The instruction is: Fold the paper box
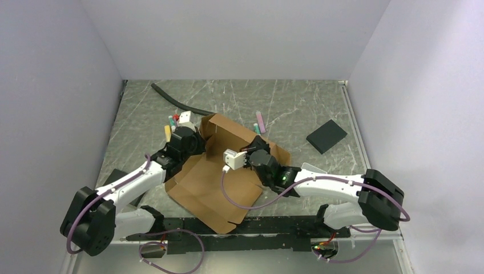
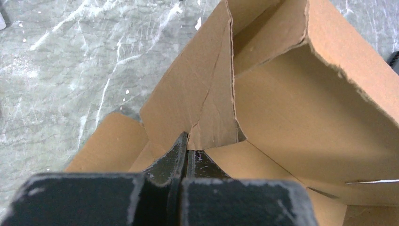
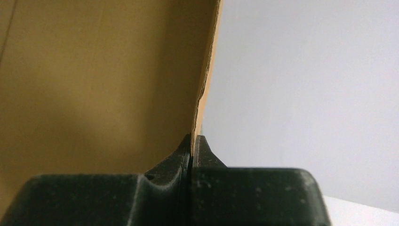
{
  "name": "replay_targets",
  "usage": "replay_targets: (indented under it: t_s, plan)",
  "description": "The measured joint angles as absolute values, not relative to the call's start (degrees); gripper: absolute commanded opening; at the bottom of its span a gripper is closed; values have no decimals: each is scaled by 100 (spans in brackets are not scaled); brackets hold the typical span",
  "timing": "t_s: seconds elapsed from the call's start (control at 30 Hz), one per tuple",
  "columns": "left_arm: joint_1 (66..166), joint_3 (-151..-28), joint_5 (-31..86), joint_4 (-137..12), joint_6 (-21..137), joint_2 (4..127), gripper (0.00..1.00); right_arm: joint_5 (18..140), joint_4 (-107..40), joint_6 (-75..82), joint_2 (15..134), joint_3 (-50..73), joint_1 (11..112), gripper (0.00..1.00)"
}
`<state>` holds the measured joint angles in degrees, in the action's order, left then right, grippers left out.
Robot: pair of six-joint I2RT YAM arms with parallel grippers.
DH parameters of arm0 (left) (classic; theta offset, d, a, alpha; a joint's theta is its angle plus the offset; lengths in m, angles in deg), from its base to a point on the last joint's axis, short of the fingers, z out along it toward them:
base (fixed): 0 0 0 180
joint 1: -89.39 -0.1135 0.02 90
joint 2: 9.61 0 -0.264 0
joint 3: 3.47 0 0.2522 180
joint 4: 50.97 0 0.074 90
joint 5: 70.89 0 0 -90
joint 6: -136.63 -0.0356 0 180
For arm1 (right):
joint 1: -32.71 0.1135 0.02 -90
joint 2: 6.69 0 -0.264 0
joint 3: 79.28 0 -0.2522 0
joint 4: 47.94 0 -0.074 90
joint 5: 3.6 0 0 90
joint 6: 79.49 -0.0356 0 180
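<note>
While both arms reach in from the near edge, the paper box [image 1: 212,185] lies half-formed at the middle of the grey marbled tabletop [image 1: 297,103], between the two arms. Its near part is spread flat toward the arm bases. Its far part is raised into walls, with a corner standing up at the back.

Left hand [image 2: 187,145]: fingers pressed fully together, tips set at the foot of an upright inner flap where two creased panels meet at the box's left side. Left wrist view does not settle whether any cardboard sits between the tips, only that they touch it. Torn, ragged edge along the top of the adjoining wall.

Right hand [image 3: 193,140]: fingers closed, with the thin edge of a raised cardboard panel running straight down into the seam between the tips, so the panel is pinched there. It stands upright and fills the left half of the right wrist view, with plain wall behind it.

Also on the tabletop: a black square pad [image 1: 326,136] well apart to the right of the box, a dark hose [image 1: 174,101] curving along the far left, and a pink stick [image 1: 260,121] just behind the box.
</note>
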<state>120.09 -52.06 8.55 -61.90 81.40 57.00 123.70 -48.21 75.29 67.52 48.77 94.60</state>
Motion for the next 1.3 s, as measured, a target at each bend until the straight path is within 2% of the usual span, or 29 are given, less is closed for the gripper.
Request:
replay_targets:
  t_s: [0.23, 0.53, 0.97, 1.1, 1.3]
  plan:
    - [12105, -5204, 721, -5847, 8227, 5888, 0, 12842, -5638, 8182, 7080, 5104, 9561, 0]
    - [12212, -4968, 752, -5462, 8413, 5848, 1, 13152, -5828, 8252, 7220, 5104, 9757, 0]
    - [12264, -4778, 938, -5346, 8660, 5953, 38, 13299, -5916, 8237, 7270, 5102, 9930, 0]
    - [12264, -4767, 940, -5364, 8629, 5953, 53, 13299, -5916, 8232, 7270, 5102, 9930, 0]
    - [12210, -4767, 1215, -5442, 8371, 5835, 64, 13299, -5916, 8228, 7270, 5102, 9930, 0]
